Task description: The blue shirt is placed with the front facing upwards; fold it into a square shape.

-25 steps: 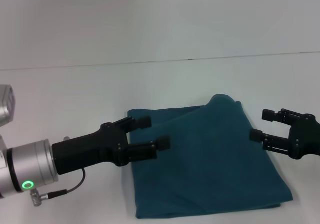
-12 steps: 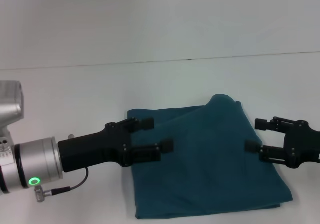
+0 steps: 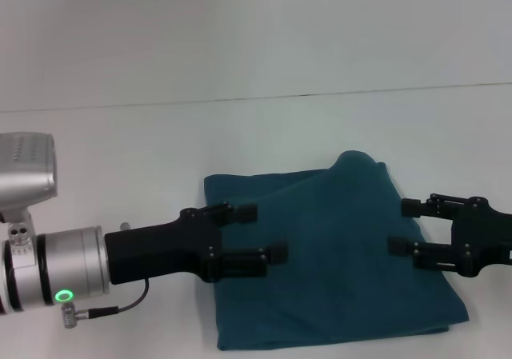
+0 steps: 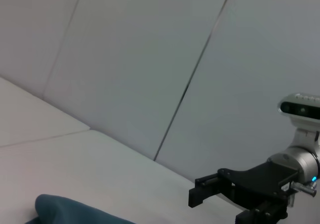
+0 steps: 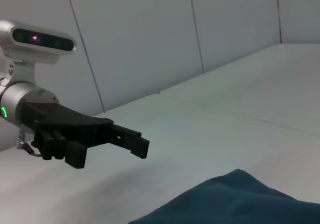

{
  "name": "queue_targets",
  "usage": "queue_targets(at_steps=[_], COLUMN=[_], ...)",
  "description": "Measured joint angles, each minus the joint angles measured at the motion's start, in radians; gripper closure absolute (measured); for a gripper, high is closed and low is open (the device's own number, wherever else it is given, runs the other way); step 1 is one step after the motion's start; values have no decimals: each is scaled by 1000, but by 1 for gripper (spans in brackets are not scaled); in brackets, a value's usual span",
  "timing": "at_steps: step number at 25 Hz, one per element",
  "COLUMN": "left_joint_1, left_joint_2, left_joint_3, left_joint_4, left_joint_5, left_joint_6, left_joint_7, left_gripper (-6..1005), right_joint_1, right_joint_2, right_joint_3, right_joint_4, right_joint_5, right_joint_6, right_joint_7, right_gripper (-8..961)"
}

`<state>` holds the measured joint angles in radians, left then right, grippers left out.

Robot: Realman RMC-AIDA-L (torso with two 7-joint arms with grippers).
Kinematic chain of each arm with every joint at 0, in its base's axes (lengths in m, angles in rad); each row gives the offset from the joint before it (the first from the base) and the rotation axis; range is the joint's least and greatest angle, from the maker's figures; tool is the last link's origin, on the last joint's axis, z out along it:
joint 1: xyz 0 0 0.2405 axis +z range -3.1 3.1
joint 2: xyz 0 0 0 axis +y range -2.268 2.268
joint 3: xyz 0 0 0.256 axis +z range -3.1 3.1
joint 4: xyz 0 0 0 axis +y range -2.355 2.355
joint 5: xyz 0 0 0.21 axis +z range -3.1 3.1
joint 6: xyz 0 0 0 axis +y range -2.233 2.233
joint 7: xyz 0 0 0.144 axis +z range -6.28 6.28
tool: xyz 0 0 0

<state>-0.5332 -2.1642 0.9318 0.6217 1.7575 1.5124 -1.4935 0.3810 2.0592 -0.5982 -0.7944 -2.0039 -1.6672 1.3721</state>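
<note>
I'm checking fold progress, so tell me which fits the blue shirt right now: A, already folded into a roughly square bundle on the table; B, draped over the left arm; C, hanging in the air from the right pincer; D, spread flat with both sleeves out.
A: the blue shirt lies as a compact folded bundle on the white table, with the left pincer and right pincer open over its edges, gripping nothing.

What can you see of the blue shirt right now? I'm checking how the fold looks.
The blue shirt is dark teal, soft cloth, folded into a rough square lying flat on the white table. No lettering or sleeves show. A diagonal crease crosses its top layer, and its far corner bulges up. Both open grippers, left and right, hover above its side edges.
</note>
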Motion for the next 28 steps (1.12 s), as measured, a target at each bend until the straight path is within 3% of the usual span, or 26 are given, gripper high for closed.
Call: queue_targets(at_steps=[28], left_joint_1=[-11], left_joint_2=[1], left_joint_3=[1], left_joint_4=[-2], left_joint_5=[17], left_joint_6=[9], left_joint_7=[-5], left_gripper=[37], right_joint_1=[6], right_joint_2=[-2], right_joint_3=[-9], right_joint_4=[0], right_joint_5=[-6], right_joint_6=[-2], right_joint_7=[2], right_gripper=[177])
